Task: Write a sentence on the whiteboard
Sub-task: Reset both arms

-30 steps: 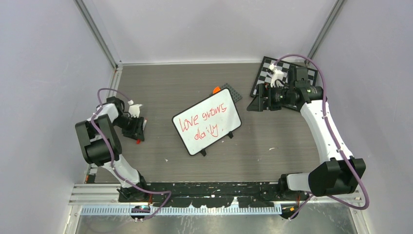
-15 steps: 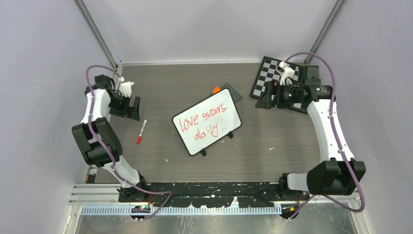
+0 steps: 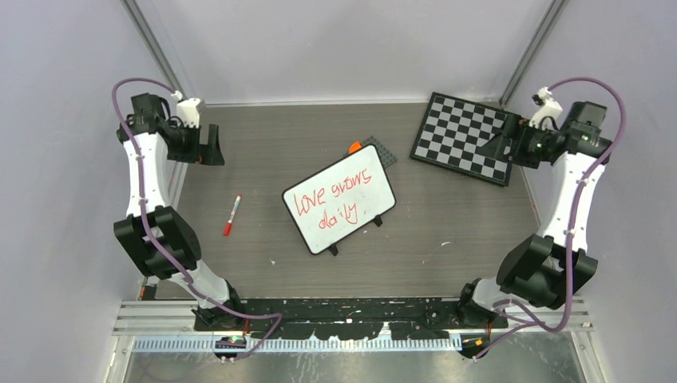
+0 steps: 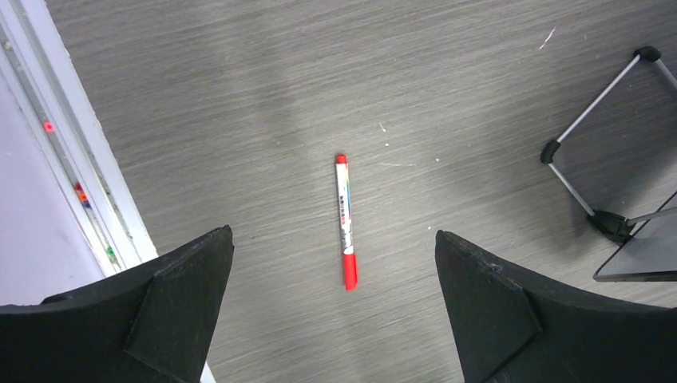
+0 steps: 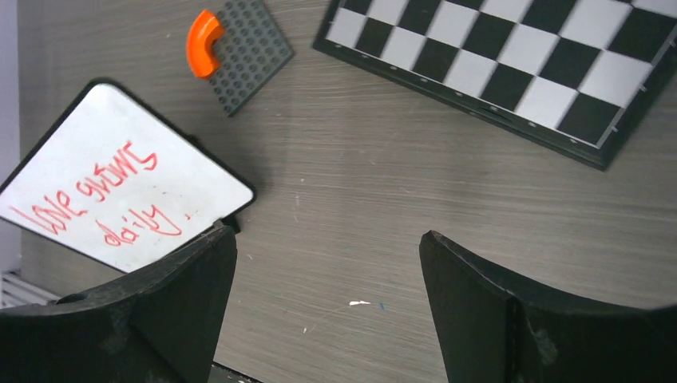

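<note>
While both hands stand with jaws wide and hold nothing, the left hand (image 3: 209, 149) hangs over the far left corner of the desk (image 3: 279, 263). A red marker (image 3: 232, 215) lies loose on the desk, nearer the arm bases. The right hand (image 3: 496, 146) hangs at the right edge of the chessboard (image 3: 461, 136). The whiteboard (image 3: 382, 195) sits askew at mid-desk, bearing the sentence (image 3: 334, 198) "love grows daily" in red on two lines.

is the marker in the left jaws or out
Out. The marker lies flat on the table, below the wide-open left jaws, touching neither.
</note>
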`<act>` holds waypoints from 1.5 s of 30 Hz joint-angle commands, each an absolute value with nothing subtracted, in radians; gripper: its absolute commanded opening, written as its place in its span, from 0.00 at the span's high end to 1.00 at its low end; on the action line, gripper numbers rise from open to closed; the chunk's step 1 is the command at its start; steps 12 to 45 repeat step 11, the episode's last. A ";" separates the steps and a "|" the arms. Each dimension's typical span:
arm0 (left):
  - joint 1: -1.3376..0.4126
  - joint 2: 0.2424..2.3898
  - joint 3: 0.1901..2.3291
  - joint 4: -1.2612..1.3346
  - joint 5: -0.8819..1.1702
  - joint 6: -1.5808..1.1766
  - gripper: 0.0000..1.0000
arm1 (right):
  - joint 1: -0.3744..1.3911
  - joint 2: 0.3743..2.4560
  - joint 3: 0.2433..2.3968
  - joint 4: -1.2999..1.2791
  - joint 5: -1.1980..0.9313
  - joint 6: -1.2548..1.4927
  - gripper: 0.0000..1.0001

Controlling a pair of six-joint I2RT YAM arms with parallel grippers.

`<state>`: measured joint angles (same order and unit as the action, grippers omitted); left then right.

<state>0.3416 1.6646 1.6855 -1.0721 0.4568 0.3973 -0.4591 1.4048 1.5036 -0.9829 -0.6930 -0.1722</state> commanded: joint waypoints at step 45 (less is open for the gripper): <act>0.346 1.527 1.505 -0.947 0.469 0.303 0.00 | -0.576 1.479 1.460 -1.000 -0.762 -0.254 0.12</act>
